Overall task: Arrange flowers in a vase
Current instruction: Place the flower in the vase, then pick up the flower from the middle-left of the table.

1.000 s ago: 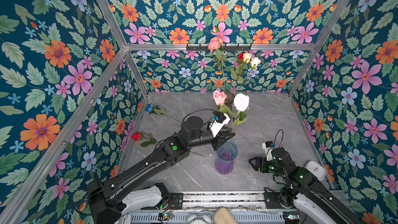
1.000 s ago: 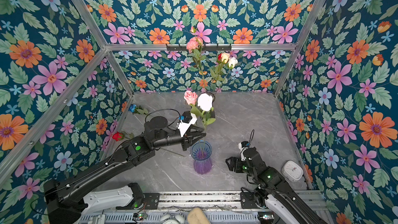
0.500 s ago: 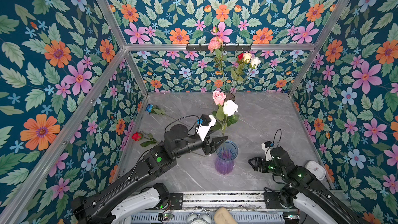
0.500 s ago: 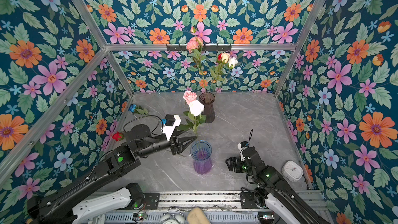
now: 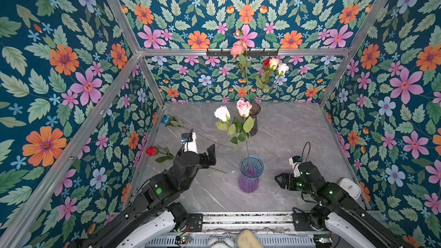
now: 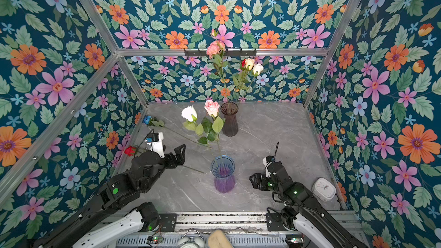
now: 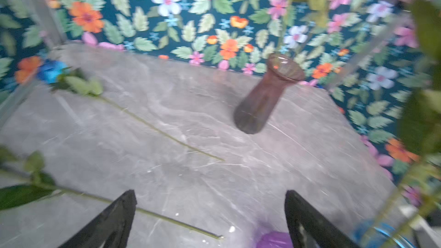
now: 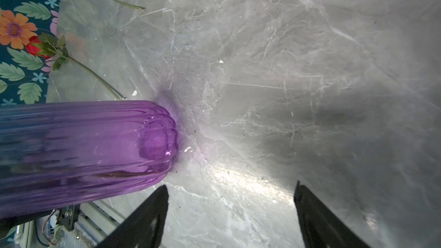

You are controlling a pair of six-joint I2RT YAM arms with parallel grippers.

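Purple-blue glass vase (image 5: pixel 250 175) now holds the white rose (image 5: pixel 222 113) beside the pink rose (image 5: pixel 244 108), seemingly seated; your left gripper (image 5: pixel 212 156) has let go and backed off, jaws spread; right gripper (image 5: pixel 279 181) idles unclenched, empty; red rose (image 5: pixel 152 151) and blue rose (image 5: pixel 165 119) await you on the table (image 5: pixel 286 139).

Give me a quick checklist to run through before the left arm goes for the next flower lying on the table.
1. Jaws of the left gripper wide apart, nothing between them: ok.
2. Stems of the white rose and pink rose inside the blue-purple vase: ok.
3. Blue-purple vase upright on the table: ok.
4. Red rose lying loose on the table, close to the left gripper: ok.
5. Blue rose lying loose farther back, nothing on it: ok.
6. Jaws of the right gripper open, apart from the blue-purple vase: ok.
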